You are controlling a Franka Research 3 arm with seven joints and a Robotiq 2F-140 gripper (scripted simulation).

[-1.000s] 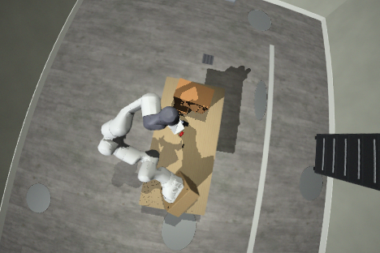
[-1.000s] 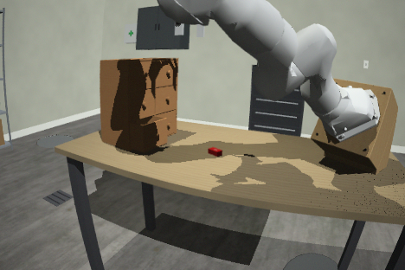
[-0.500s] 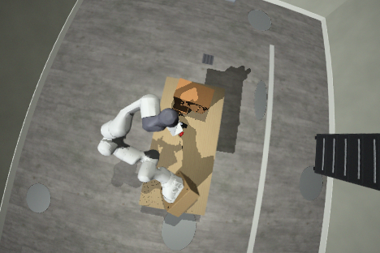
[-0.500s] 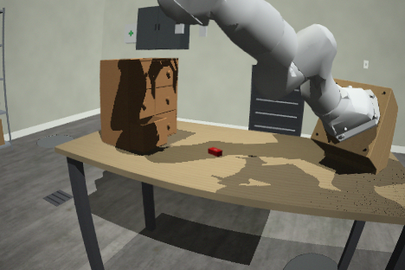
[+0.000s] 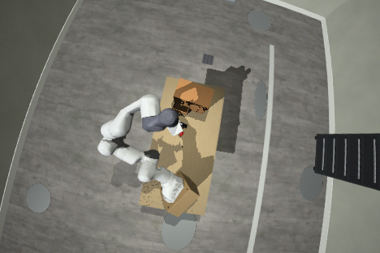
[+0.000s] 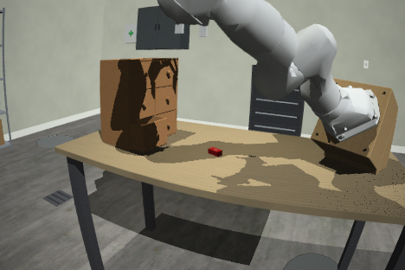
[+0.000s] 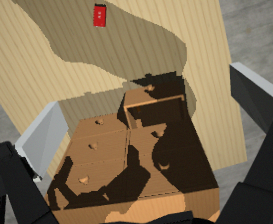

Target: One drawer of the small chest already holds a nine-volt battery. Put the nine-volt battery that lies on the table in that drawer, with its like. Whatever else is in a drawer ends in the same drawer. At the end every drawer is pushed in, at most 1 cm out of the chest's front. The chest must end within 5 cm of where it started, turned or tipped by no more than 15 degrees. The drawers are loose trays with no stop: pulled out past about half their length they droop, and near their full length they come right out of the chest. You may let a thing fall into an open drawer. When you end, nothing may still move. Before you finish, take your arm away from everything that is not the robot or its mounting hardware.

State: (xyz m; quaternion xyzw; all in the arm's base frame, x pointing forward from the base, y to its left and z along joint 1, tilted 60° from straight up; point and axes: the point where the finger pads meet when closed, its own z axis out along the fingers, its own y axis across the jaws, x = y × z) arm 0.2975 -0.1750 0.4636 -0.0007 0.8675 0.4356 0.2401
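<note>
Battery (image 5: 181, 134) (image 6: 215, 151) (image 7: 100, 16), bright red, is lying on the counter (image 5: 195, 146) (image 6: 182, 169) (image 7: 202, 40) while the end effector (image 7: 143, 97) is hovering wide open and one chest drawer (image 6: 154, 133) (image 7: 154, 100) is standing out.

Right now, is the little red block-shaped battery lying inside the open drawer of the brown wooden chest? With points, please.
Not inside: the wrist view shows the little red block-shaped battery (image 5: 181, 134) (image 6: 215, 151) (image 7: 100, 16) lying on the table, away from the brown wooden chest's open drawer (image 6: 155, 134) (image 7: 137, 97).

One small red rectangular battery (image 5: 181, 134) (image 6: 215, 151) (image 7: 100, 16) lay out. One brown wooden chest (image 5: 195, 91) (image 6: 125, 104) (image 7: 137, 199) had six drawer fronts.
</note>
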